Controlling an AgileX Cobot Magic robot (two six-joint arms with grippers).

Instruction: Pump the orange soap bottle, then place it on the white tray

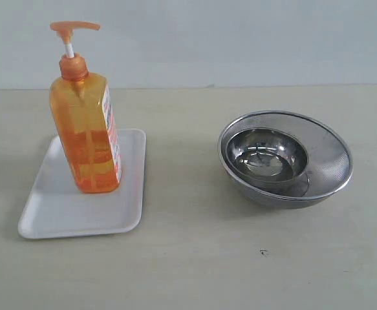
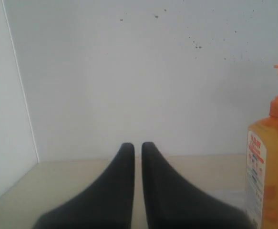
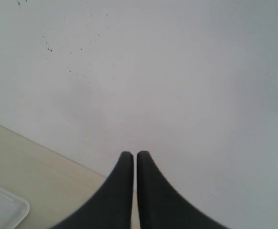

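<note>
now | one white tray (image 1: 78, 216) on the table (image 1: 194, 271), holding one orange soap bottle (image 1: 88, 139), upright, orange liquid inside | right of tray, well apart: two steel bowls, small bowl (image 1: 269, 155) nested in wide mesh bowl (image 1: 333, 158) | left gripper (image 2: 138, 149) jaws closed, empty, bottle beside it | right gripper (image 3: 135, 157) jaws closed, empty | wall (image 1: 240, 39) behind

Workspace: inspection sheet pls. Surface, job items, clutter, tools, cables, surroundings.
Surface: beige table, one small dark speck.
Job's things: orange soap bottle upright on the white tray, pump head raised.
Clutter: small steel bowl nested in a mesh steel bowl, right of the tray, apart from it.
Grippers: left tool shut, empty; right tool shut, empty; neither shows in the exterior view.
Cables: nothing seen.
Surroundings: pale wall behind the table.
</note>
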